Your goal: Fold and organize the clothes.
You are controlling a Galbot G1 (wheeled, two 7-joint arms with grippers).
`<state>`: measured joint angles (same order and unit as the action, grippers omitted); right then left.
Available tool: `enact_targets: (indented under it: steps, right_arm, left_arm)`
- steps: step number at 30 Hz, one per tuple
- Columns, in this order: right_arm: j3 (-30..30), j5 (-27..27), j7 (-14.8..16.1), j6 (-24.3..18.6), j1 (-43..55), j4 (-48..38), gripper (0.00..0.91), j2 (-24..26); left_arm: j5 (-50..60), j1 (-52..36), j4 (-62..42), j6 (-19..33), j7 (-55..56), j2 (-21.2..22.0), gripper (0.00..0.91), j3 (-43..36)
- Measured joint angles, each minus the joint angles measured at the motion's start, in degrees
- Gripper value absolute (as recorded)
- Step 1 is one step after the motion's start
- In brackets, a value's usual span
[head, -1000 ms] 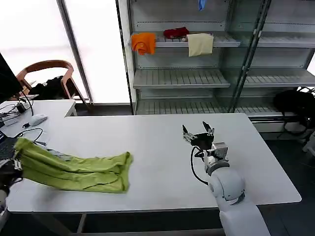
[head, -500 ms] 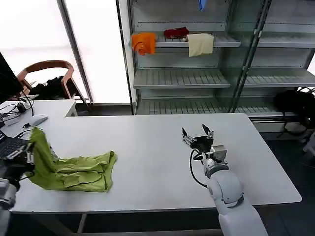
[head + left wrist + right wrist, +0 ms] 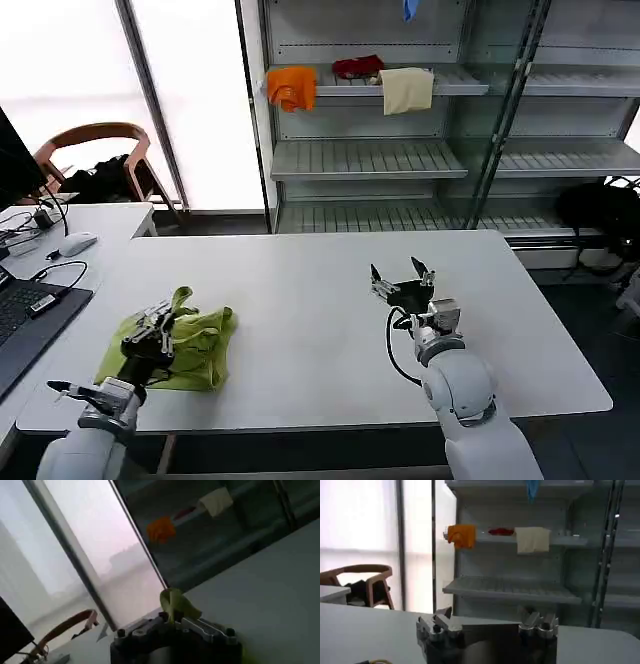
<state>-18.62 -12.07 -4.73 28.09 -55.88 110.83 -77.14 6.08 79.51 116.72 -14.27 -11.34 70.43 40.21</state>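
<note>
Within a second the T-shirt [image 3: 185, 348] has gone from a long stretched band to a bunched heap at the near left of the table [image 3: 320, 300]; the left gripper [image 3: 158, 325] has carried one end over the rest, a rough fold. It seems clamped on a tuft of thin, soft, lime fabric (wrist view is tight). The right gripper [image 3: 402, 276] waits mid-table, spread open and empty.

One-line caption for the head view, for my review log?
Left gripper pinches the bunched lime T-shirt on the white table; right gripper waits open.
</note>
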Motion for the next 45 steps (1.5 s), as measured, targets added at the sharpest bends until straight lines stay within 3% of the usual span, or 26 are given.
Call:
enact_targets:
  steps: [3,4,5,31,45]
  right_arm:
    - [-0.01,0.01,0.04,0.0,-0.01,-0.16,0.907,0.0]
    - [0.0,0.01,0.06,-0.01,-0.02,-0.17,0.907,0.0]
    - [0.01,0.01,0.06,-0.01,-0.01,-0.18,0.907,-0.03]
    - [0.87,1.45,0.61,0.04,0.04,-0.24,0.907,-0.66]
    - [1.08,1.81,0.6,0.25,-0.07,0.06,0.907,-0.99]
  left_arm:
    - [0.88,-0.2,-0.84,-0.19,0.56,1.08,0.02,-1.96]
    - [1.21,-0.24,-1.12,-0.25,0.77,1.4,0.171,-2.54]
    - [1.55,-0.27,-1.4,-0.33,0.92,1.63,0.907,-2.99]
    - [0.19,-1.05,-5.16,-5.14,7.24,7.05,0.907,-11.91]
    - [-12.88,-0.36,-1.62,-3.63,5.96,6.23,0.907,-8.66]
